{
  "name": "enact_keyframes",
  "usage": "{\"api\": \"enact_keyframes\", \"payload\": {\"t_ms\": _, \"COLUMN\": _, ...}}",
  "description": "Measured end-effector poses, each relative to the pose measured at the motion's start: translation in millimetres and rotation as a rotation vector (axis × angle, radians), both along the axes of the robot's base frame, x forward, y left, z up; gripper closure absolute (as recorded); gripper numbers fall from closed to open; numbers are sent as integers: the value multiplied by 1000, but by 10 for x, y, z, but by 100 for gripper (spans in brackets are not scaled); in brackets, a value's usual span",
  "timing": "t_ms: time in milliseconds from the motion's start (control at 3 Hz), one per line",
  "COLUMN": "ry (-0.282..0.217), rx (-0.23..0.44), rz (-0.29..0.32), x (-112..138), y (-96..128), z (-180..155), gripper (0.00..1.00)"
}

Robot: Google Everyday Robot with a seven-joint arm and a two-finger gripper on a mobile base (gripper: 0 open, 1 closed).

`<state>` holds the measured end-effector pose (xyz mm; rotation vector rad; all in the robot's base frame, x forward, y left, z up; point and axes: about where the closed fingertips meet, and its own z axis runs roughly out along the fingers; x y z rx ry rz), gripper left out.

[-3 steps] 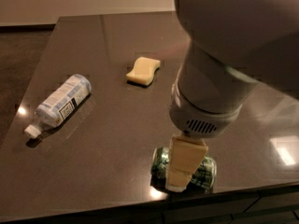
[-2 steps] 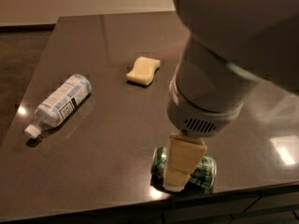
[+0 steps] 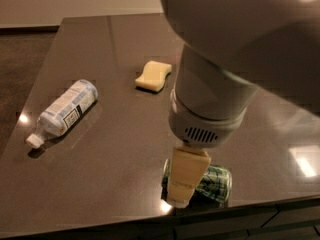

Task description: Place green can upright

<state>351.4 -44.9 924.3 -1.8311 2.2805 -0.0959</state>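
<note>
Pincer (image 3: 180,196) over the green can (image 3: 216,183) at the table's (image 3: 125,49) near edge; bottle (image 3: 64,110) well left, sponge (image 3: 154,76) behind.

My arm (image 3: 250,29) comes in from top right, its big grey link filling that corner. The wrist (image 3: 202,124), vent grille toward camera, angles down and slightly left. Below it my gripper (image 3: 183,186) hangs in the lower middle of view, pointing almost straight down, cream-coloured side facing camera.

The gripper (image 3: 183,184), still well above the lying green can (image 3: 216,181), has slid slightly left with the wrist (image 3: 205,129) above it, uncovering more of the can's right end
</note>
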Motion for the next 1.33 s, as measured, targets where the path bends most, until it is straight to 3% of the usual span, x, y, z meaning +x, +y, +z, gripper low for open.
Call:
{"api": "enact_keyframes", "payload": {"t_ms": 667, "ry": 91, "rx": -43, "rz": -51, "x": -18, "y": 97, "z": -276, "gripper": 0}}
{"api": "enact_keyframes", "payload": {"t_ms": 1333, "ry": 158, "rx": -55, "rz": -97, "x": -76, "y": 55, "z": -567, "gripper": 0}}
